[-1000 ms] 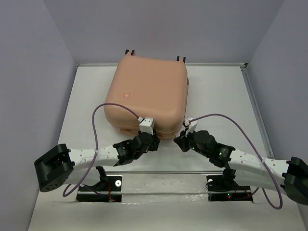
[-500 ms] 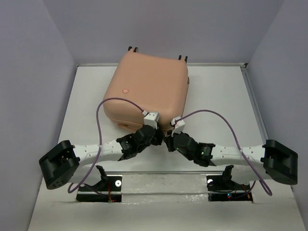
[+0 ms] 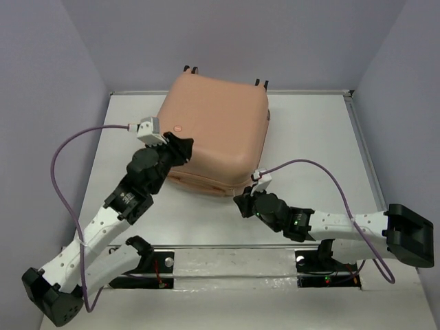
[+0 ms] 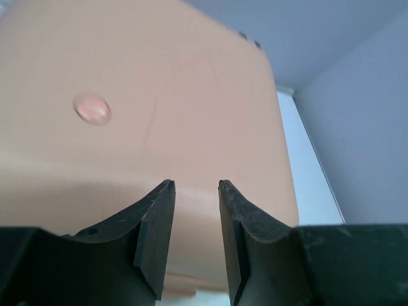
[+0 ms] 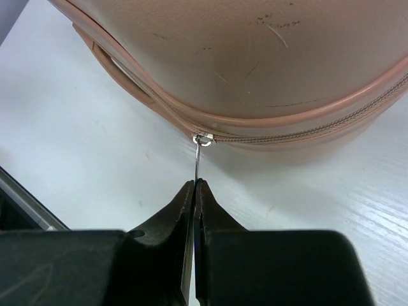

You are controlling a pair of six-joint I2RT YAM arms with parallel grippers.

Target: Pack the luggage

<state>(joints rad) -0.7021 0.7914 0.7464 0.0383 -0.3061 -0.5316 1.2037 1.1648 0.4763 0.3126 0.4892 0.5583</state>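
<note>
The luggage [image 3: 213, 130], a peach-pink hard-shell suitcase, lies closed at the back middle of the table; its wheels [image 3: 190, 70] peek over the far edge. My left gripper [image 3: 182, 148] is open and empty, over the lid's near left corner; in the left wrist view its fingers [image 4: 156, 223] frame the lid [image 4: 159, 108]. My right gripper [image 3: 240, 204] is shut on the thin metal zipper pull [image 5: 199, 162] at the suitcase's near edge. The pull hangs from the slider [image 5: 204, 139] on the zipper seam [image 5: 306, 131].
Grey walls enclose the white table [image 3: 309, 137] on three sides. A pink side handle [image 5: 105, 60] shows left of the slider. The arm bases [image 3: 155, 265] sit at the near edge, with purple cables looping above the arms.
My left arm has swung up and left from the suitcase's near edge to over its left corner. My right gripper has stayed at the near edge, holding the pull.
</note>
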